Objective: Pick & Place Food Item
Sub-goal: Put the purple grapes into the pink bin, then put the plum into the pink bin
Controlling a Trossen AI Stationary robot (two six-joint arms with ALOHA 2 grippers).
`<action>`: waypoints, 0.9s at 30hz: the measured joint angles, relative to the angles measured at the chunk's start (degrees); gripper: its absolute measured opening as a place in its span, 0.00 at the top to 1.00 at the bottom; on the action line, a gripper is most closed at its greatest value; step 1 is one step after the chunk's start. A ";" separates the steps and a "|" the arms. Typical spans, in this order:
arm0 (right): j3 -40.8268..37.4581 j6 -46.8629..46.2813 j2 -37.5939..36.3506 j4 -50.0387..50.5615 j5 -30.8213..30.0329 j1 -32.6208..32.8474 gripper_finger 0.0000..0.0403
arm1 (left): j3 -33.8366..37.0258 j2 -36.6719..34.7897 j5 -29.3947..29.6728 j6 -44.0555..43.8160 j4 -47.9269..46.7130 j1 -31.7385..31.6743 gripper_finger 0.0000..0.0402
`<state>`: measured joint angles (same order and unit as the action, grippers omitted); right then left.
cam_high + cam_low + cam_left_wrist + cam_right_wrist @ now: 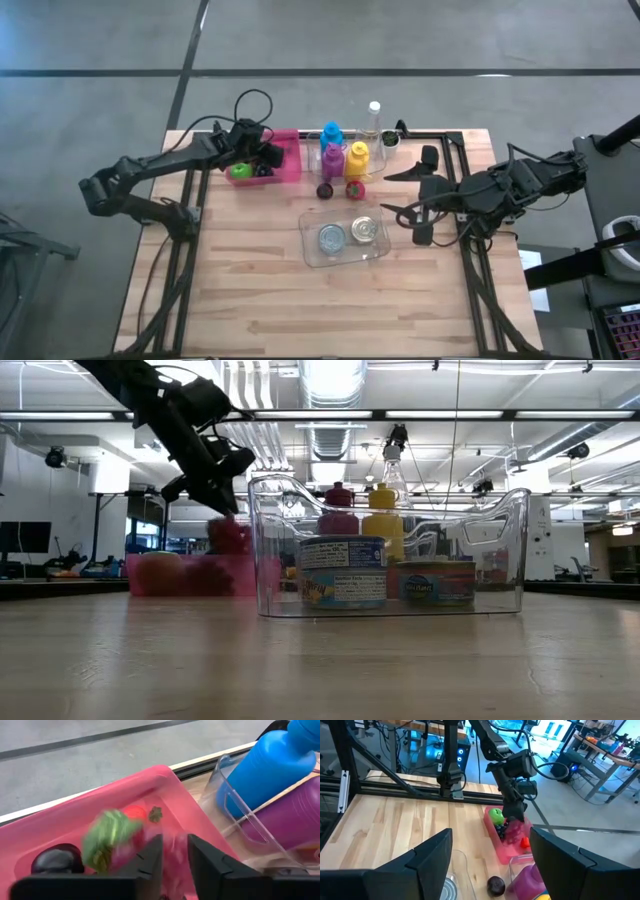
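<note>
Food in the pink bin [292,166] is lying directly beneath the left gripper [173,854], whose barely parted fingers are gripping nothing, while the open right gripper [408,212] is waiting well apart.

1. The table [250,290] has a top of light wood planks with a dark metal frame at its edges.
2. A pink bin [290,165] stands near the far edge, on the left side.
3. A clear tray [312,250] stands near the middle.
4. A clear holder with bottles [345,160] stands just right of the bin.
5. A dark fruit [325,190] and a red fruit [355,189] lie between the holder and the tray.
</note>
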<state>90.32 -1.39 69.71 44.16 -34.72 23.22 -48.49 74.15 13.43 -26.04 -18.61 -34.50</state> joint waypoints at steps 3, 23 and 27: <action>0.00 0.00 0.00 0.02 0.00 0.00 0.34 | 0.02 0.00 0.00 0.00 -0.02 0.00 0.70; 0.00 -0.09 0.00 0.03 0.00 -0.02 0.30 | -0.76 -0.33 -25.82 15.41 4.11 11.10 0.48; 0.00 -0.09 0.00 0.04 0.02 -0.02 0.31 | -0.76 1.06 -16.60 15.91 6.57 17.12 0.50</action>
<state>90.32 -1.48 69.71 44.20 -34.70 23.20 -49.25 75.21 -3.16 -10.13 -12.04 -17.38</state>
